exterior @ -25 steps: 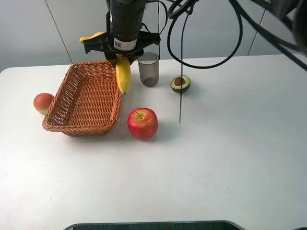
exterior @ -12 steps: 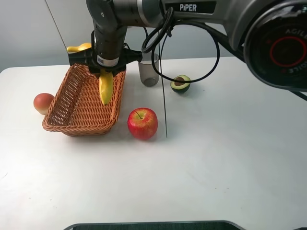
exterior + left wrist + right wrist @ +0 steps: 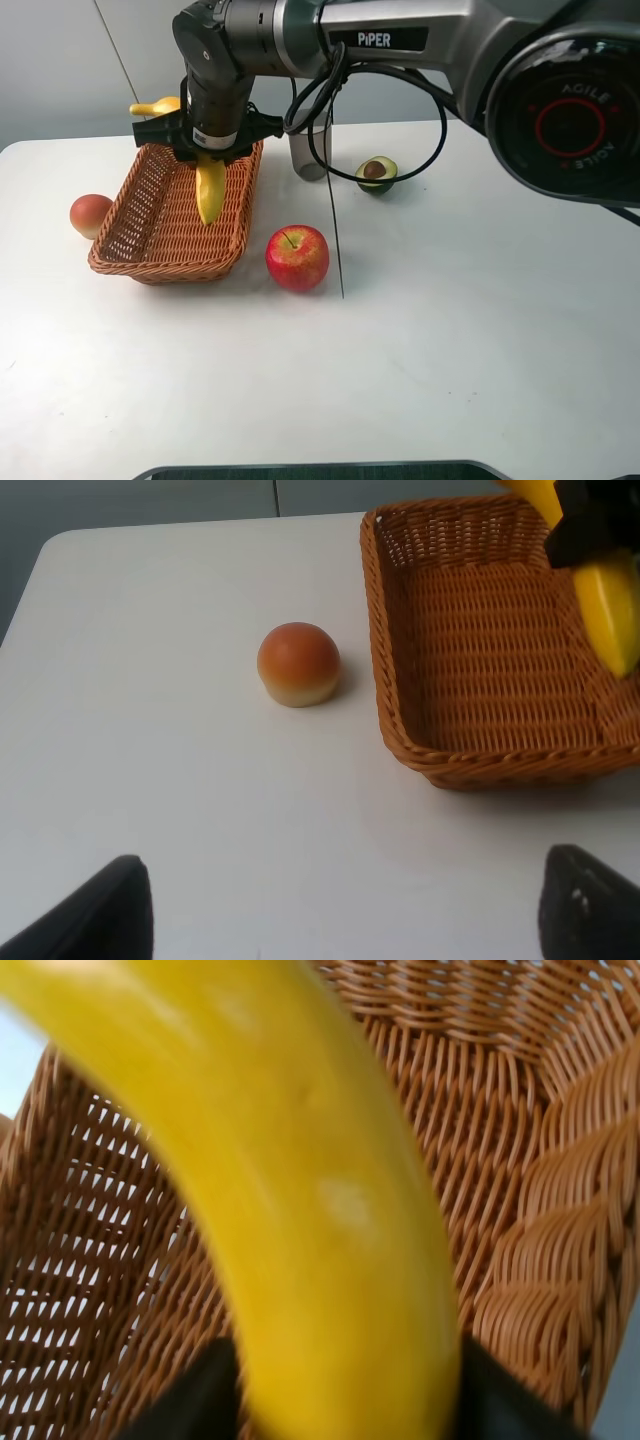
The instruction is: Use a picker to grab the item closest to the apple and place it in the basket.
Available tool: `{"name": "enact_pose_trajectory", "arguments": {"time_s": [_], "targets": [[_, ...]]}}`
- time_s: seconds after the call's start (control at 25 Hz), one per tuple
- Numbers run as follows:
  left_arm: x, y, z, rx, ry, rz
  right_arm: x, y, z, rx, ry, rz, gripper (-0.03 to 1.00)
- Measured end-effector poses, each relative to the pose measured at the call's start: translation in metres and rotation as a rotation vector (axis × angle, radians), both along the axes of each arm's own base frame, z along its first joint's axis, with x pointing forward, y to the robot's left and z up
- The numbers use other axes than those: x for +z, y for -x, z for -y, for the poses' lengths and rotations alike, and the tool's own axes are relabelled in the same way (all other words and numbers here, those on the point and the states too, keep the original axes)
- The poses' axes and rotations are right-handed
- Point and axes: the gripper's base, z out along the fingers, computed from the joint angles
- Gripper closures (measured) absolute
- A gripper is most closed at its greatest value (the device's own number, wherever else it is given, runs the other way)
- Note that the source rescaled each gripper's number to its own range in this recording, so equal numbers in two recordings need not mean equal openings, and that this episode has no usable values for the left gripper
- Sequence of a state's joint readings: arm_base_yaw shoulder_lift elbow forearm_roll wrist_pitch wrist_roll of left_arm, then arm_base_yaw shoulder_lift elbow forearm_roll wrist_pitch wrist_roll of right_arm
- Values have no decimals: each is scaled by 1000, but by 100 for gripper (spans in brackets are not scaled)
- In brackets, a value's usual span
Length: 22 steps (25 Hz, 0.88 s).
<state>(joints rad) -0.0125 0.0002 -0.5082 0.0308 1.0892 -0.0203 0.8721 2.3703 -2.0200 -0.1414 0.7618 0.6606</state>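
A yellow banana (image 3: 210, 190) hangs nearly upright over the wicker basket (image 3: 165, 270), held by my right gripper (image 3: 212, 150), which is shut on its upper part. In the right wrist view the banana (image 3: 300, 1210) fills the frame, with the basket's weave (image 3: 520, 1160) close behind it. The red apple (image 3: 297, 257) sits on the table just right of the basket. My left gripper (image 3: 345, 910) is open above bare table, short of the basket (image 3: 480, 650); the banana (image 3: 610, 610) shows at that view's edge.
A peach-coloured fruit (image 3: 90, 214) lies left of the basket, also in the left wrist view (image 3: 298, 664). An avocado half (image 3: 376, 173) and a grey cup (image 3: 305, 155) stand behind the apple. A thin black cable (image 3: 335, 230) dangles beside the apple.
My right arm has carried the banana leftward from beside the grey cup to over the basket, and slightly lower. The dangling cable has swung left with it.
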Motion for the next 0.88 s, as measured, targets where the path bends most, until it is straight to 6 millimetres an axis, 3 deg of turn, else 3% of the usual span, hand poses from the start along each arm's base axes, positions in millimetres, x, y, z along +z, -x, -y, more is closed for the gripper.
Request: {"name": "enact_pose_trajectory", "arguments": {"time_s": [0.12,0.24,0.4,0.56,0.72,0.88], "targets": [[0,0,0,0,0,0,0,0,0,3,7,-3,35],[0,0,0,0,0,0,-1,1,2,5,30,-16,18],[0,0,0,0,0,0,3,5,9,18,90,-47,16],[0,0,0,0,0,0,26,5,27,37,123,-47,16],[0,0,0,-1,-2,0,37,5,61,12,150,-71,16],[0,0,0,-2,-3,0,42,8,108,-36,178,-104,16]]}}
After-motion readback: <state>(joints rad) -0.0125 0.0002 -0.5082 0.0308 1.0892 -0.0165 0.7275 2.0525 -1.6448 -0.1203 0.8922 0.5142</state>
